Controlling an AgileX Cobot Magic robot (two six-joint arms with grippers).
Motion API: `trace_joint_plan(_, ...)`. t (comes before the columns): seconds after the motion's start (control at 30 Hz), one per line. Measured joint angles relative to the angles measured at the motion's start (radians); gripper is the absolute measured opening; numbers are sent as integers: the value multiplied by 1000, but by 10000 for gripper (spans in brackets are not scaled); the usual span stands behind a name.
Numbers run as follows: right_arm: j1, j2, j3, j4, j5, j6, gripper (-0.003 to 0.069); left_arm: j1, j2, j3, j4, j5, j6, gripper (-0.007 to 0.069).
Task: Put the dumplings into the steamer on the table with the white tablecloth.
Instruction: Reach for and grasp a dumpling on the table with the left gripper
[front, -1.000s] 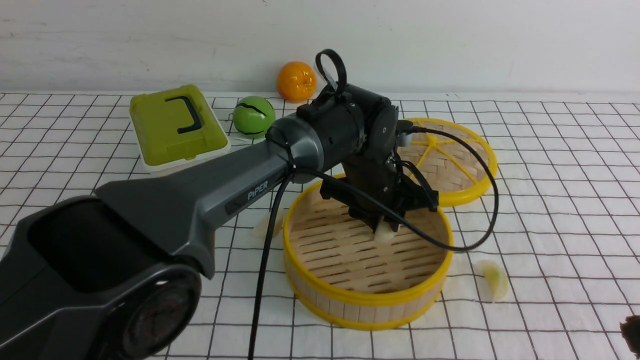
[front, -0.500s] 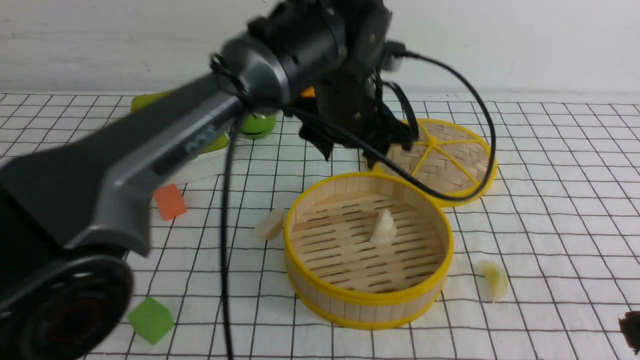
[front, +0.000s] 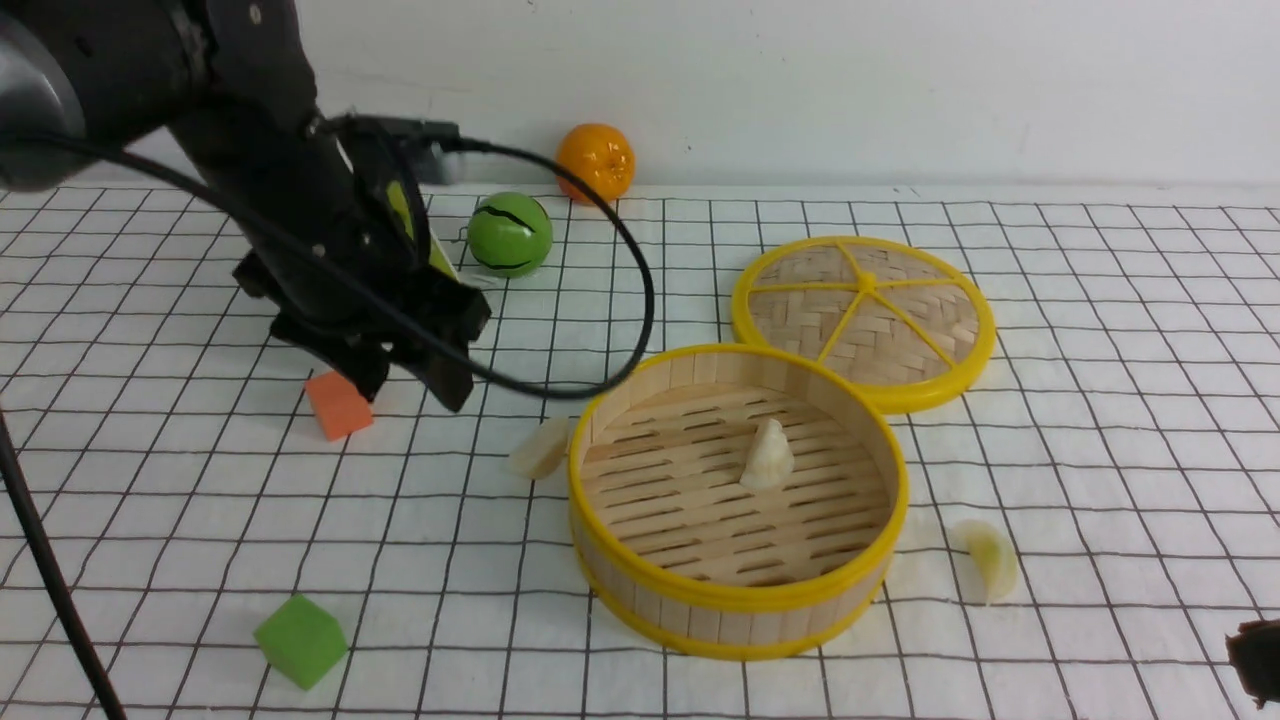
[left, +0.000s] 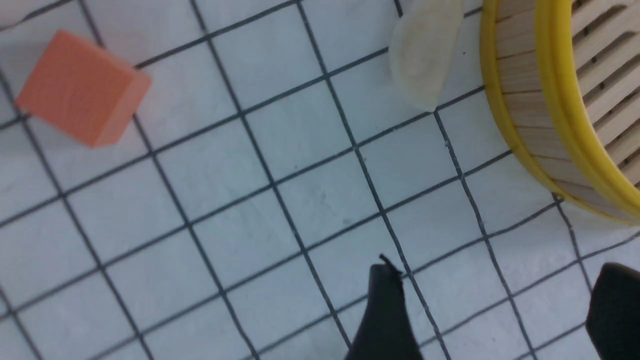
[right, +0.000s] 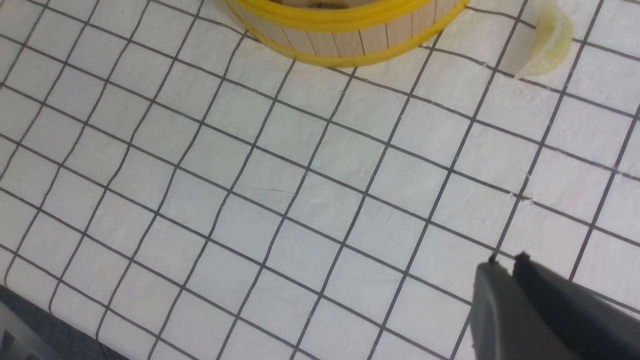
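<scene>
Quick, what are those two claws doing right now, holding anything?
Left gripper: open, empty.
Right gripper: shut, holding nothing.

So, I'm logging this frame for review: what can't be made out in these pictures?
Front view: yellow-green object mostly hidden behind the left gripper.
Front view: right gripper cut off by the lower corner; only a dark bit shows.
Right wrist view: steamer interior cut off by the top edge.

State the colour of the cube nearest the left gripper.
Orange cube; best in left wrist view.
</scene>
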Motion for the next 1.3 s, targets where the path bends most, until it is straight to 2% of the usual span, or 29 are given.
trace_joint_plan(0.1, 0, 0, 0, 0, 0, 0, 42, -1, 20, 36, -41, -77, 108, 501)
trace_joint_plan(0.17, 0, 0, 0, 0, 0, 0, 45, -1, 38, 38, -59, -115, 136, 501)
trace_joint_plan(0.5, 0, 0, 0, 0, 1, -2, 57, -1, 159, 40, -87, -257, 186, 501)
trace_joint_plan(0.87, 0, 0, 0, -1, 1, -3, 63, -1, 273, 41, -303, -404, 349, 494)
trace_joint_plan(1.03, 0, 0, 0, -1, 13, -3, 66, -1, 301, 40, -306, -419, 357, 417)
trace_joint_plan(1.17, 0, 0, 0, 0, 23, -3, 67, -1, 304, 40, -304, -423, 357, 277)
trace_joint_plan(1.3, 0, 0, 0, -1, 24, -3, 71, -1, 295, 35, -275, -402, 311, 274)
